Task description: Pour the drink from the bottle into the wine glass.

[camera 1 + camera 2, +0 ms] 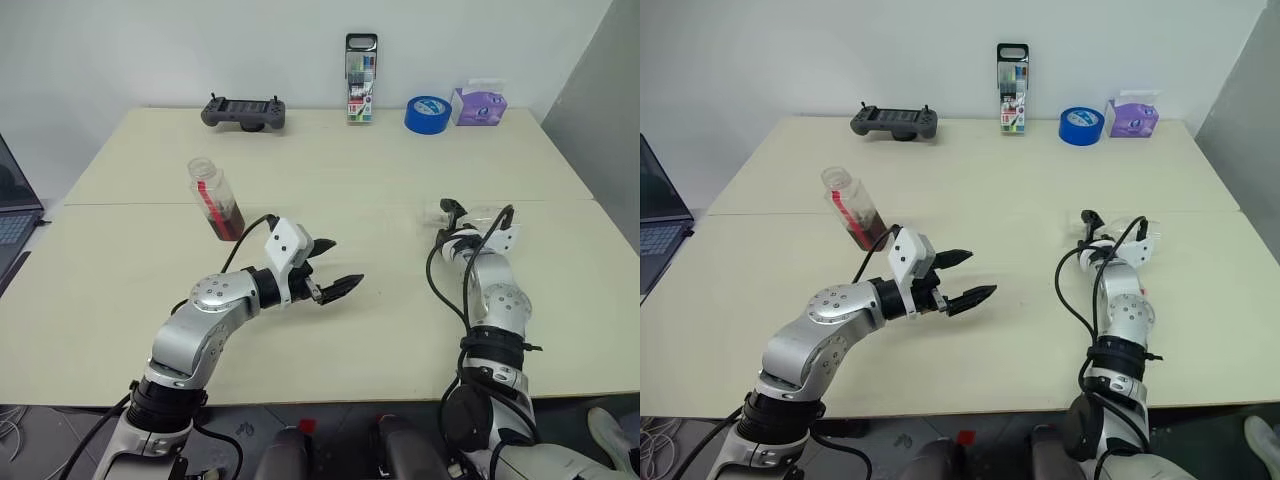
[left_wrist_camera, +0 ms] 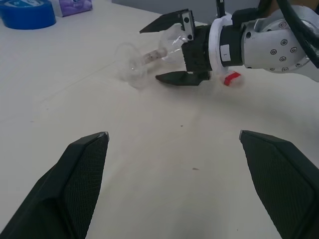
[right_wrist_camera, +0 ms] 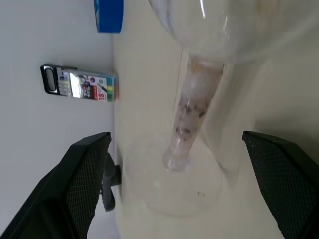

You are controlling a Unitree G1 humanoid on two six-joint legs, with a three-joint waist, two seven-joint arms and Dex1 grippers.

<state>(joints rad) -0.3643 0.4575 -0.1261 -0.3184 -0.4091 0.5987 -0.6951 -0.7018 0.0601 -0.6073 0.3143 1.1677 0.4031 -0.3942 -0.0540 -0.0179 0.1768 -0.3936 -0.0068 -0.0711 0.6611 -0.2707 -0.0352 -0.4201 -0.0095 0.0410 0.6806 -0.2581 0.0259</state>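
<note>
The bottle (image 1: 215, 200) stands at the left middle of the table with the dark reddish drink (image 1: 228, 222) low inside it. My left gripper (image 1: 338, 266) hovers open and empty to the right of the bottle, nearer the table's front. The wine glass (image 2: 149, 56) lies on its side at the right, its foot (image 3: 174, 184) pointing away from my right arm. My right gripper (image 2: 153, 54) is open, with the bowl (image 2: 174, 40) between its fingers; whether they touch it I cannot tell.
Along the back edge stand a game controller (image 1: 243, 112), a marker pack (image 1: 360, 80), a blue tape roll (image 1: 428, 113) and a purple tissue box (image 1: 478, 105). A laptop (image 1: 10, 215) sits off the left edge. A small red piece (image 2: 230, 78) lies under my right wrist.
</note>
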